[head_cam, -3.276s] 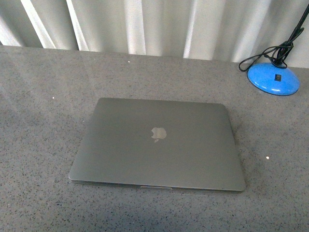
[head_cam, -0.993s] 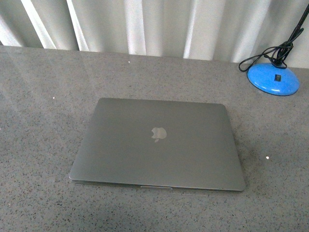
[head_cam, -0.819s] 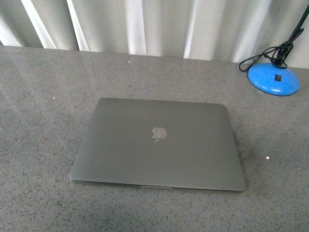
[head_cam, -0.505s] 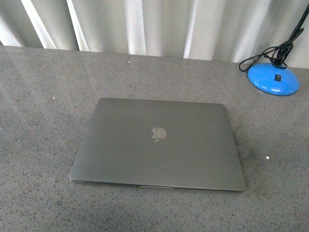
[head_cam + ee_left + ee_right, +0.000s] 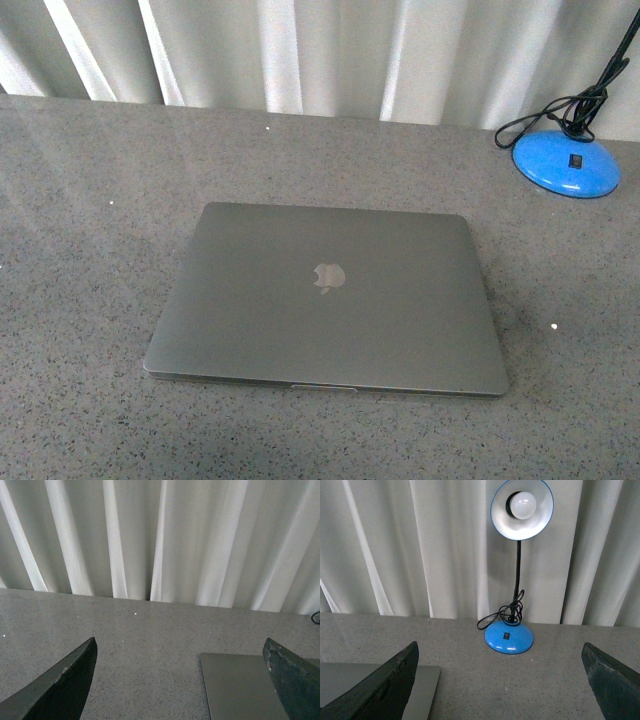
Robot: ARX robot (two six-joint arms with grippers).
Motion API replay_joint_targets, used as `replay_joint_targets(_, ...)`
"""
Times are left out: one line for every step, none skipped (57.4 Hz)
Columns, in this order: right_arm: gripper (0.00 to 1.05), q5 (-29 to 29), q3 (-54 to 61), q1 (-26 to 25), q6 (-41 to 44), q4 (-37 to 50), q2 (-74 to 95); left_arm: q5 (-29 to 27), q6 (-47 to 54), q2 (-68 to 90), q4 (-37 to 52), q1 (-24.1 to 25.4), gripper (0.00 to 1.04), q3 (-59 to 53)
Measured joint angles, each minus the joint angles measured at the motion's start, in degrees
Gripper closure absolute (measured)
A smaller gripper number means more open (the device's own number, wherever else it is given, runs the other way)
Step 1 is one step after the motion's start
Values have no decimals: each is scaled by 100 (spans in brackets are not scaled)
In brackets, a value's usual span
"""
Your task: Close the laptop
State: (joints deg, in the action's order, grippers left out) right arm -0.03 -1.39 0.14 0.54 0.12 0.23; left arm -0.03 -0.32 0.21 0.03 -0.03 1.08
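The space-grey laptop (image 5: 330,298) lies flat on the grey table with its lid shut, the apple logo facing up; keyboard and screen are hidden. Neither arm shows in the front view. In the left wrist view my left gripper (image 5: 182,680) is open and empty, its dark fingertips (image 5: 65,685) wide apart above the table, with a corner of the laptop (image 5: 237,685) between them. In the right wrist view my right gripper (image 5: 500,680) is open and empty, and a corner of the laptop (image 5: 422,690) shows beside one fingertip (image 5: 380,690).
A blue desk lamp's base (image 5: 566,165) with a coiled black cord stands at the table's back right; the whole lamp (image 5: 509,636) shows in the right wrist view. A white pleated curtain (image 5: 300,50) hangs behind the speckled grey table (image 5: 80,200).
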Motion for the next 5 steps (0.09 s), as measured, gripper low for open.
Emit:
replay_joint_targets(10, 0, 0, 0, 0, 0, 0, -2, 0, 0, 0, 0, 7, 0)
replay_joint_targets(10, 0, 0, 0, 0, 0, 0, 0, 0, 0, 0, 0, 7, 0)
replay_joint_targets(10, 0, 0, 0, 0, 0, 0, 0, 0, 0, 0, 0, 7, 0)
replay_joint_targets(10, 0, 0, 0, 0, 0, 0, -2, 0, 0, 0, 0, 7, 0)
replay_joint_targets(10, 0, 0, 0, 0, 0, 0, -2, 0, 0, 0, 0, 7, 0)
